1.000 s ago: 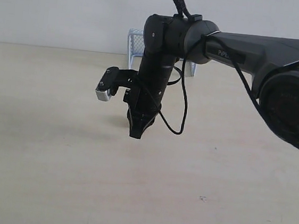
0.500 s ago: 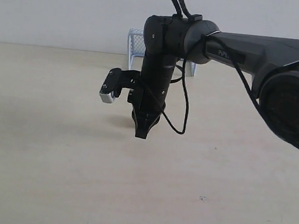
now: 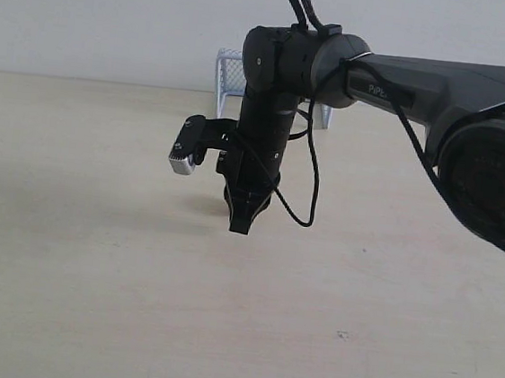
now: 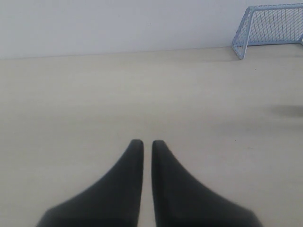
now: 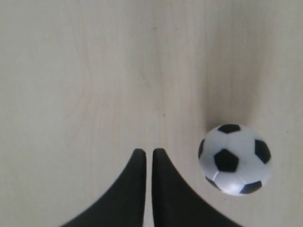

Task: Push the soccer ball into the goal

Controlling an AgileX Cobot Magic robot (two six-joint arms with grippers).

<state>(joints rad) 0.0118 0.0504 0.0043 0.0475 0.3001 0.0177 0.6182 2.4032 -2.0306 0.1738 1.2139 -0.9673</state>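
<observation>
The soccer ball (image 5: 235,158), white with black patches, lies on the pale wooden table just beside my right gripper (image 5: 146,152), which is shut with nothing between its fingers. In the exterior view that gripper (image 3: 241,224) points straight down at the table's middle, and the ball is hidden there. The goal (image 3: 230,67) stands at the table's far edge against the wall, mostly behind the right arm. My left gripper (image 4: 143,143) is shut and empty, held well above bare table, with the goal (image 4: 271,26) far off to its side.
The right arm (image 3: 443,92) reaches in from the right across the middle of the table. A loose black cable (image 3: 309,190) hangs beside its wrist. A white wall (image 3: 100,10) closes off the back of the table.
The right gripper has shifted only a tiny bit to the right over the table, then held still.
</observation>
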